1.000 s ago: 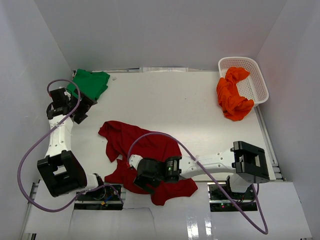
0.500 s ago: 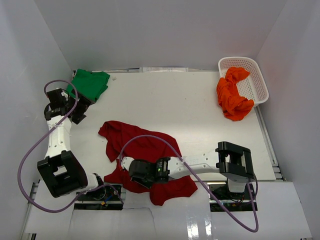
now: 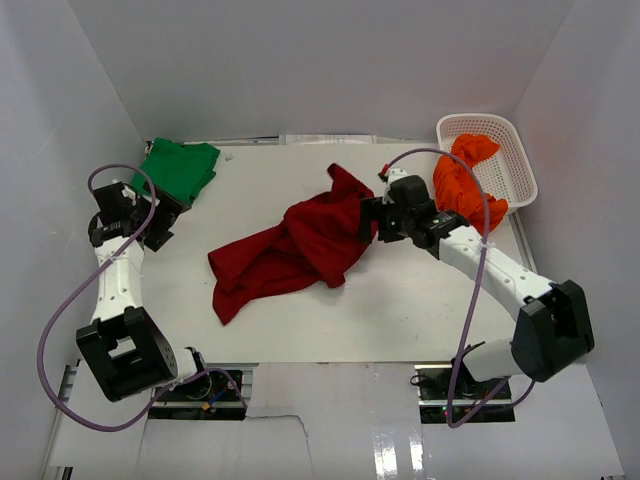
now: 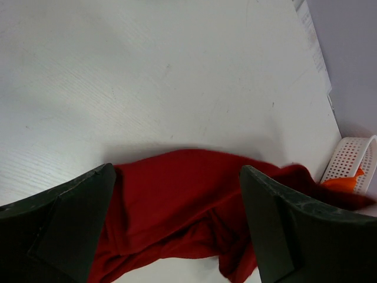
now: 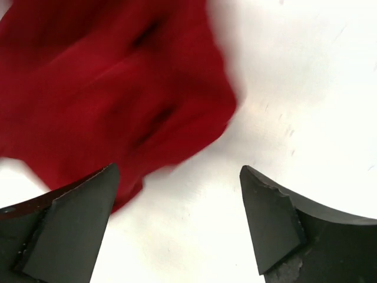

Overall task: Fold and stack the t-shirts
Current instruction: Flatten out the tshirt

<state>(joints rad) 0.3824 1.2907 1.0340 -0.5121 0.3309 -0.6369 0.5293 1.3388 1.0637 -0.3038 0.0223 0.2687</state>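
Observation:
The dark red t-shirt (image 3: 300,245) lies crumpled in a long diagonal heap across the middle of the table. It also shows in the left wrist view (image 4: 177,206) and in the right wrist view (image 5: 100,88). My right gripper (image 3: 373,222) is open and empty just beside the shirt's far right end; in its wrist view (image 5: 178,172) bare table and part of the shirt show between the jaws. My left gripper (image 3: 166,220) is open and empty at the left edge, just in front of the folded bright green t-shirt (image 3: 180,168). The orange t-shirt (image 3: 465,195) hangs over the basket's near rim onto the table.
The white lattice basket (image 3: 512,160) stands at the back right corner and shows in the left wrist view (image 4: 353,156). White walls close in the table on three sides. The right arm stretches from the front right toward the centre.
My right arm has swung from the near edge up to the back middle, dragging the red shirt away from the front edge and stretching it out. The left arm has hardly moved.

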